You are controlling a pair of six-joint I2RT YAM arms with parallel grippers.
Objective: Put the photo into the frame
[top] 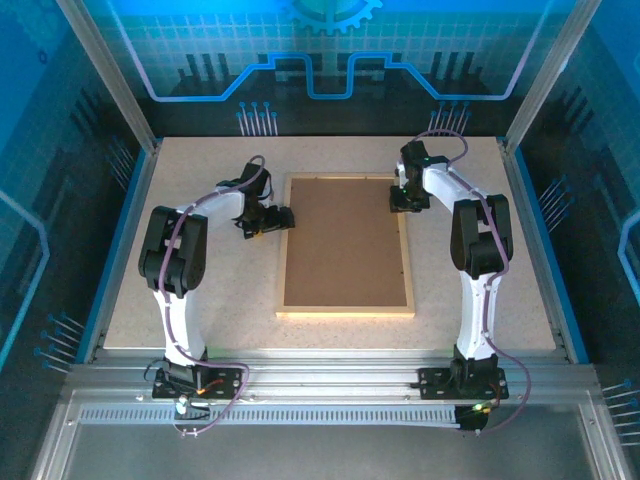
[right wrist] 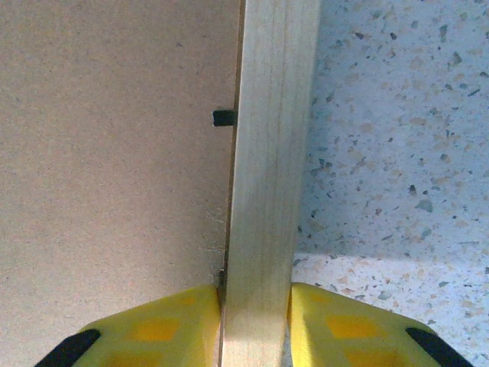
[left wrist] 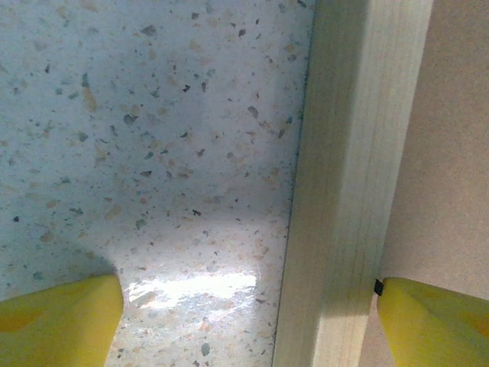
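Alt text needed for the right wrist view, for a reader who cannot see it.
The right gripper has its yellow jaws closed on a light wooden rail of the frame. Brown backing board lies left of the rail, with a small black tab at the edge; speckled table lies to the right.

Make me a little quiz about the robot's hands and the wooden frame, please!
1. True or false: the right hand is shut on a rail of the frame.
2. What fills the middle of the frame? A: a mirror. B: a brown board. C: a blue cloth.
3. Fill the gap: the left hand sits over the frame's left rail with its fingers ____ (open or shut).

Key: 1 true; 2 B; 3 open.
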